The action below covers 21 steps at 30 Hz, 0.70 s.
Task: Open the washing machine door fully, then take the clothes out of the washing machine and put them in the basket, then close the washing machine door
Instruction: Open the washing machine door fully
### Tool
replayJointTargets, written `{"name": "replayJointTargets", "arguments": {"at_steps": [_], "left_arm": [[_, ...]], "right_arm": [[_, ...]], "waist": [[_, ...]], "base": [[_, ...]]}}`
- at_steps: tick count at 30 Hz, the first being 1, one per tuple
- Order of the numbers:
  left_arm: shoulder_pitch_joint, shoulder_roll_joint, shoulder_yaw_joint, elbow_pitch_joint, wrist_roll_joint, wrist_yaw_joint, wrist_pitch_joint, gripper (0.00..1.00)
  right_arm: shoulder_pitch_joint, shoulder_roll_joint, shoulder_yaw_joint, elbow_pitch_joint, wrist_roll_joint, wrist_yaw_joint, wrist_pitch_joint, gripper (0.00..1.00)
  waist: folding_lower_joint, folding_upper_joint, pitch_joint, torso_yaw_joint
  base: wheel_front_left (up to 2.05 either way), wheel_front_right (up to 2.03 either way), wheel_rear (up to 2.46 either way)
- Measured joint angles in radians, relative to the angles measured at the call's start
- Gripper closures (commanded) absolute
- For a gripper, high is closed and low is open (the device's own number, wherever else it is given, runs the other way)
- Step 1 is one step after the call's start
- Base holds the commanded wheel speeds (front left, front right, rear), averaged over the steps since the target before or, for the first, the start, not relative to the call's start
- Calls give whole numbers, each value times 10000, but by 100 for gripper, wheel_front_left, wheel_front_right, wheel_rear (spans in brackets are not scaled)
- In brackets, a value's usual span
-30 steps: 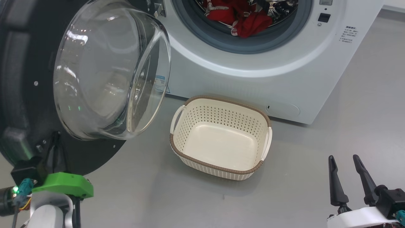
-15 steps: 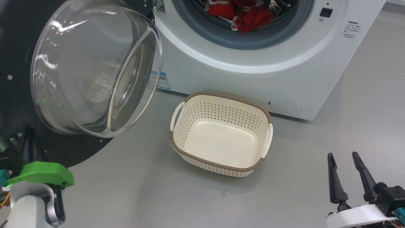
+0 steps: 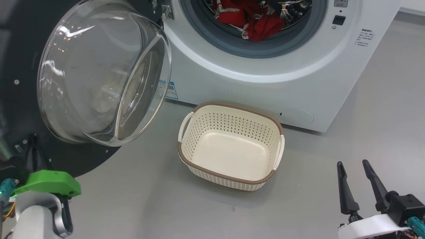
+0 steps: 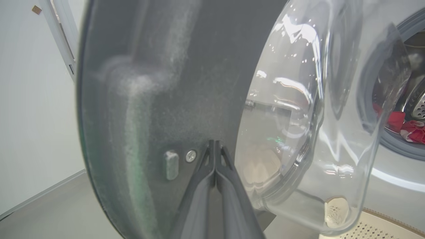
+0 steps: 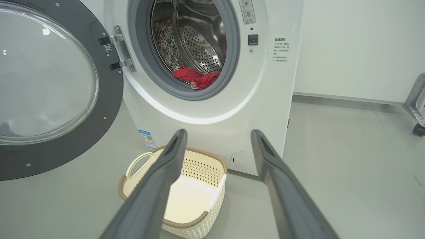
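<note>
Step in hand: swinging the door (image 3: 99, 76) fully open. It looks wide open but maybe short of the hinge (image 5: 116, 49) stop.

How to do it well: push on the flat black inner rim, not the glass bowl (image 4: 298, 116). Follow the arc around the hinge so the tips don't skid off the edge. Ease off once the door stops. Don't lever against the hinge.

Left gripper (image 4: 214, 144): fingers clenched flat together with nothing between them. The tips seem to rest on the rim's inner face, just beside a screw (image 4: 190, 156). I can't confirm actual contact.

Right gripper (image 3: 352, 163): fingers spread wide and holding nothing. It hovers over the floor (image 3: 132, 199), well apart from the basket (image 3: 232, 107).

Clothes (image 3: 255, 23): red heap in the drum (image 5: 199, 43) of the washing machine (image 3: 298, 76), at the front lip. The basket stands on the floor just in front of the machine, below the opening.
</note>
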Motion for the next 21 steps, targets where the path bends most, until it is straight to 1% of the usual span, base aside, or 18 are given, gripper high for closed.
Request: {"name": "replayJointTargets", "arguments": {"at_steps": [5, 8, 10, 16, 21], "left_arm": [[308, -205, -119, -178, 88, 2, -8, 100], [649, -217, -196, -351, 186, 2, -8, 100], [858, -209, -416, -441, 410, -15, -10, 100], [1528, -274, -1127, -1103, 886, -351, -10, 100], [1937, -495, -1657, -1461, 1030, -552, -12, 100]], "right_arm": [[7, -2, 71, 69, 10, 0, 0, 0], [12, -2, 180, 142, 15, 0, 0, 0], [15, -2, 303, 161, 15, 0, 0, 0], [25, -2, 495, 186, 15, 0, 0, 0], [24, -4, 610, 196, 15, 0, 0, 0]], "waist": [[0, 0, -192, -19], [0, 0, -312, -45], [0, 0, -386, -76], [0, 0, -516, -276], [0, 0, -533, -504]], "base": [[0, 0, 0], [0, 0, 0], [0, 0, 0], [0, 0, 0], [0, 0, 0]]}}
